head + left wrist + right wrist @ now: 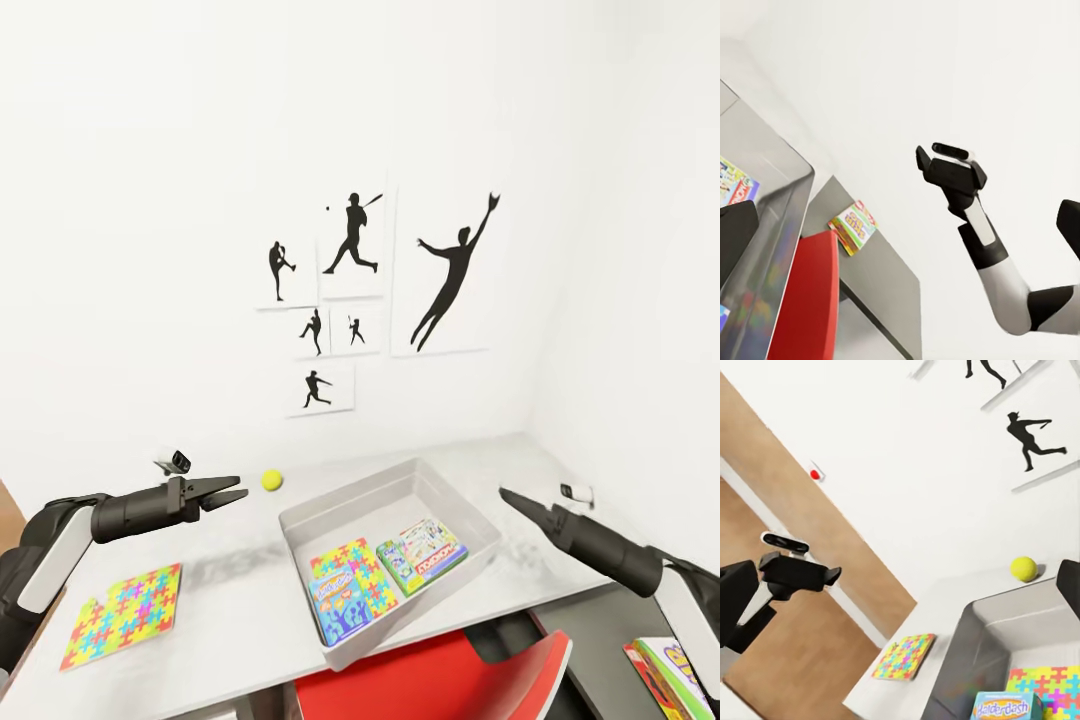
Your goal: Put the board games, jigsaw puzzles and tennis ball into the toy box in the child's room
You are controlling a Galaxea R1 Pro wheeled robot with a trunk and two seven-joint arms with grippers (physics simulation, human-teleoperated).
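The grey toy box (462,505) stands on the white table (230,560). Inside it lie a colourful jigsaw puzzle (358,566), a blue board game (340,605) and a green board game (422,555). A yellow tennis ball (271,481) rests on the table behind the box's left corner. A second jigsaw puzzle (125,612) lies flat at the table's front left. My left gripper (240,489) hovers open just left of the ball, holding nothing. My right gripper (508,495) is open and empty, above the table right of the box. Another board game (670,675) lies at lower right.
A red chair (430,680) is pushed in under the table's front edge, below the box. White walls close the table's back and right sides, with black baseball silhouettes (350,290) on the back wall. A wooden panel (817,607) stands left of the table.
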